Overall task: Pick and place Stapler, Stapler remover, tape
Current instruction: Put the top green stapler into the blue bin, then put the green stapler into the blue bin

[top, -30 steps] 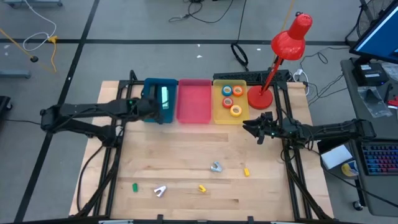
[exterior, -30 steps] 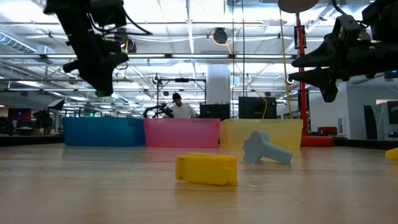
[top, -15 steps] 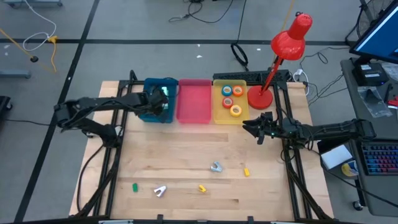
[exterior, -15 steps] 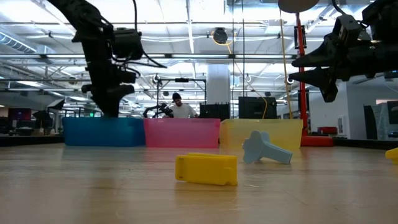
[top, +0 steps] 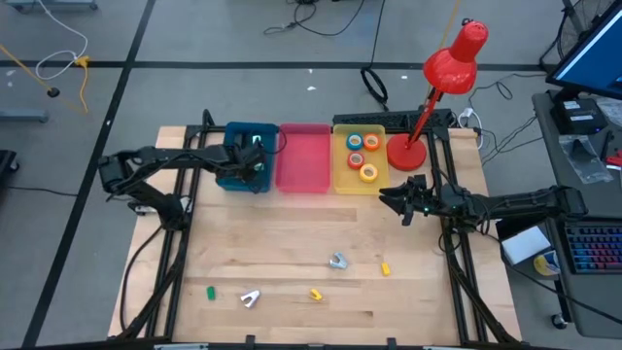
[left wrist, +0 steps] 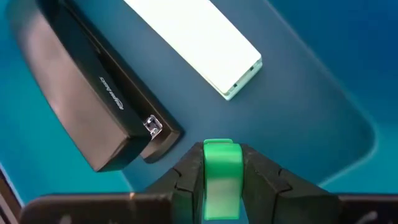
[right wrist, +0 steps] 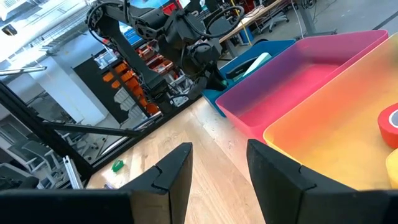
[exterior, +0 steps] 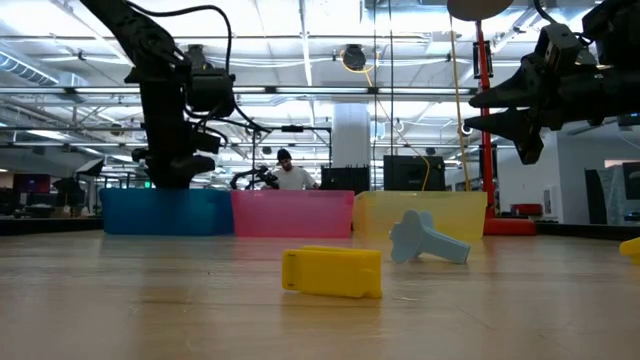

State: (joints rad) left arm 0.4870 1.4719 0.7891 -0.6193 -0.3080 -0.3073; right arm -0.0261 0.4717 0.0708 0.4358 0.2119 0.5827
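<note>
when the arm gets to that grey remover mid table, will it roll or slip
The grey remover probably won't roll: its flat winged shape lies propped on the table in the low view. It looks small and light, so a nudge likely skids it. Its odd angles may twist between closing fingers.

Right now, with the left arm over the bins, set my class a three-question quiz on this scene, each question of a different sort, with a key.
1. True or false: the left gripper holds a green stapler over the blue bin.
2. Which bin holds the tape rolls? A) blue B) pink C) yellow
3. Fill in: the blue bin already holds a black stapler and a pale ______ one.

Key
1. True
2. C, the yellow bin
3. Green. The right gripper waits open by the red lamp.
</note>
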